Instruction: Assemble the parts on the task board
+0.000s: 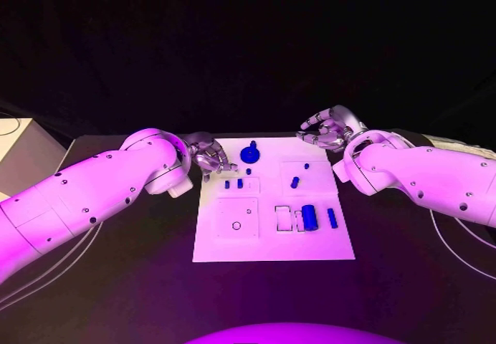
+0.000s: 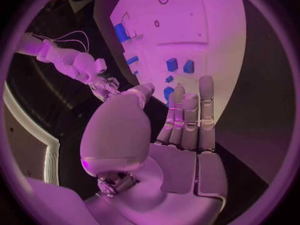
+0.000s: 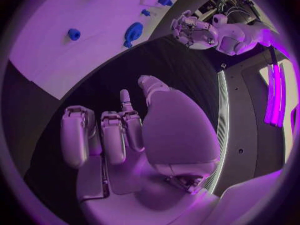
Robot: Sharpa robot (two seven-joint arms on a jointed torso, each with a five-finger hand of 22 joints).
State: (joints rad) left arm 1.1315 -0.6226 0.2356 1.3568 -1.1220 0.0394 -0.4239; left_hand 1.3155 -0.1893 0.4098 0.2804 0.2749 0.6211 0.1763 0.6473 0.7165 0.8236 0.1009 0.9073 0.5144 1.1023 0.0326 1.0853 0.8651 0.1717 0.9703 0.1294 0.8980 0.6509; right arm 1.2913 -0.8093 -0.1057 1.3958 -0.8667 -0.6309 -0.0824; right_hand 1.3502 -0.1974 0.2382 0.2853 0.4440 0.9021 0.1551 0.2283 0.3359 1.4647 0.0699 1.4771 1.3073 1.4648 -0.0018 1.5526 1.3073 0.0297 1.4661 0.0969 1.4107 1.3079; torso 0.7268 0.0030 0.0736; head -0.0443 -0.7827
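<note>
Head view. The task board [image 1: 271, 247] lies in the middle of the black table [image 1: 124, 287], its long axis running away from the robot. The blue parts [image 1: 309, 217] are scattered over its far half and right side: a round knobbed piece [image 1: 249, 153] near the far edge, small pegs [image 1: 234, 183] below it, and a long cylinder beside a slimmer bar [image 1: 332, 218], both lying lengthwise. The left hand [image 1: 210, 158] hangs at the board's far left edge, just beside the knobbed piece and pegs; the right hand [image 1: 327, 129] sits off the far right corner, apart from any part. The left hand is therefore judged the nearer (the pegs lie toward the board's centre from it).

Left wrist view. The left hand [image 2: 181, 125] holds nothing, its fingers [image 2: 206, 105] straight and close together above the board's edge, with blue pegs [image 2: 179, 65] just beyond the fingertips.

Right wrist view. The right hand [image 3: 125, 135] is empty, fingers partly curled over bare table; the knobbed piece [image 3: 132, 33] lies well ahead on the board [image 3: 56, 60].
</note>
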